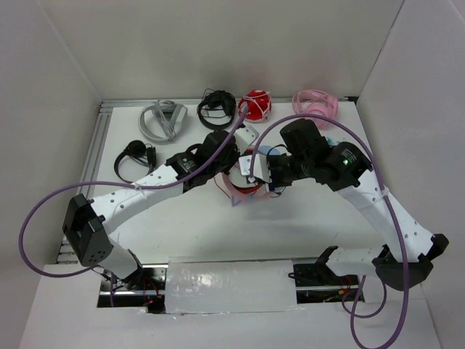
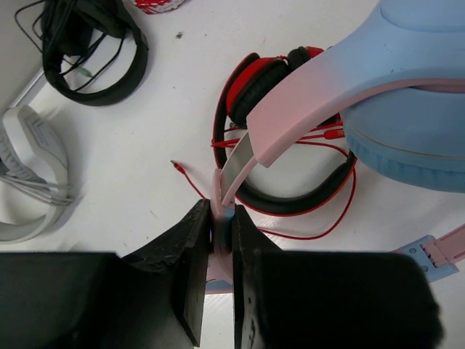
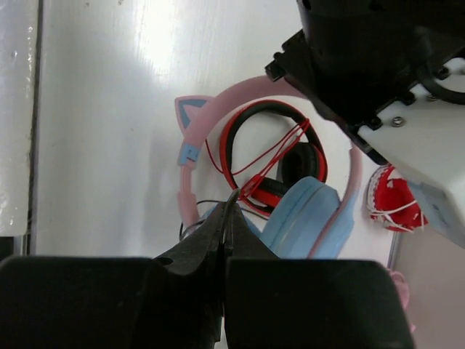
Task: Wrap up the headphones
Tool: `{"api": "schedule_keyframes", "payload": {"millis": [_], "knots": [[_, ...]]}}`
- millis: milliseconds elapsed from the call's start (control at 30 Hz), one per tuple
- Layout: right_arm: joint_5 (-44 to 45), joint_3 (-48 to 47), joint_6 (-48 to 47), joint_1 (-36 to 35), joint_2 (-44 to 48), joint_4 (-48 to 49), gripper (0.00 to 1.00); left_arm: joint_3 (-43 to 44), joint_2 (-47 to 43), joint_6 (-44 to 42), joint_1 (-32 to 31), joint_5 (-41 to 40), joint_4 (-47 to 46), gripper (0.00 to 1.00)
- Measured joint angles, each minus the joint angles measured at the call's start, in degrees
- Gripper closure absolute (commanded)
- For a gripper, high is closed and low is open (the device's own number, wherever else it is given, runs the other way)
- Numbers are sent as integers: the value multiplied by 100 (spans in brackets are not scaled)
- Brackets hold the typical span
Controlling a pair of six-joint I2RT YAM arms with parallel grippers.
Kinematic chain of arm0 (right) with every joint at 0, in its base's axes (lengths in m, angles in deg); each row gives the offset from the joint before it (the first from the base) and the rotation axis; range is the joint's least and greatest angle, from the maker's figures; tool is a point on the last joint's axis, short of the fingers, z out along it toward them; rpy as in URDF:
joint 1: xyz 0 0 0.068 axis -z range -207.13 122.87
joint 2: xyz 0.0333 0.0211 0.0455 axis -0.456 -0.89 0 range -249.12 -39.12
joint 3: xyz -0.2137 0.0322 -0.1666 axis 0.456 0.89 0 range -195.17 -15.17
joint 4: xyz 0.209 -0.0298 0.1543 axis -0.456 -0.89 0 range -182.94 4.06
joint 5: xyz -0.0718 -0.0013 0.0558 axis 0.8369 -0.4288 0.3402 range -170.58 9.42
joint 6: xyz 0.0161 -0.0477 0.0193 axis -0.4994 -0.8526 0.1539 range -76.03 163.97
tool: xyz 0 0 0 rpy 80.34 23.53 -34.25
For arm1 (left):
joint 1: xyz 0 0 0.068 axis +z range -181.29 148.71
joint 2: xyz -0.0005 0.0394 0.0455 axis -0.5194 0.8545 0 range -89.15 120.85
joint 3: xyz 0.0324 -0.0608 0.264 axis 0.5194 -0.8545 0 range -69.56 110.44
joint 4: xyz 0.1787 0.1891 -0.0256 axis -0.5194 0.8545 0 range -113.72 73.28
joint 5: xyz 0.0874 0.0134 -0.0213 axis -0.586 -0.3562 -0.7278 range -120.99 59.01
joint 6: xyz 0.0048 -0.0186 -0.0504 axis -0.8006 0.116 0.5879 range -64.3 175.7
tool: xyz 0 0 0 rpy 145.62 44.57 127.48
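Observation:
The headphones (image 2: pixel 414 123) have light-blue ear cups and a thin pink headband (image 3: pixel 190 156) with a cat ear (image 3: pixel 190 113). They are held mid-table, over a red-and-black pair (image 2: pixel 290 196). My left gripper (image 2: pixel 221 222) is shut on the pink headband near its lower end. My right gripper (image 3: pixel 229 203) is shut on the thin black cable (image 3: pixel 195 209), beside a light-blue cup (image 3: pixel 305 218). In the top view the two grippers, left (image 1: pixel 231 174) and right (image 1: pixel 256 178), meet over the headband (image 1: pixel 236 195).
Along the back edge lie a grey pair (image 1: pixel 163 120), a black pair (image 1: pixel 216 107), a red-and-white pair (image 1: pixel 254 105) and a pink pair (image 1: pixel 316 103). Another black pair (image 1: pixel 134 158) lies at the left. The red pair's thin red cable (image 2: pixel 189 178) trails on the table.

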Motion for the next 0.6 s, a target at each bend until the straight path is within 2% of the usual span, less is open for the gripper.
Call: {"api": "schedule_keyframes", "payload": {"millis": [233, 600], "knots": [[7, 50, 20, 107, 372, 361, 100, -435, -122, -22, -140, 573, -223, 100], [-667, 52, 107, 942, 251, 887, 100, -1325, -933, -275, -752, 1300, -330, 100]]}}
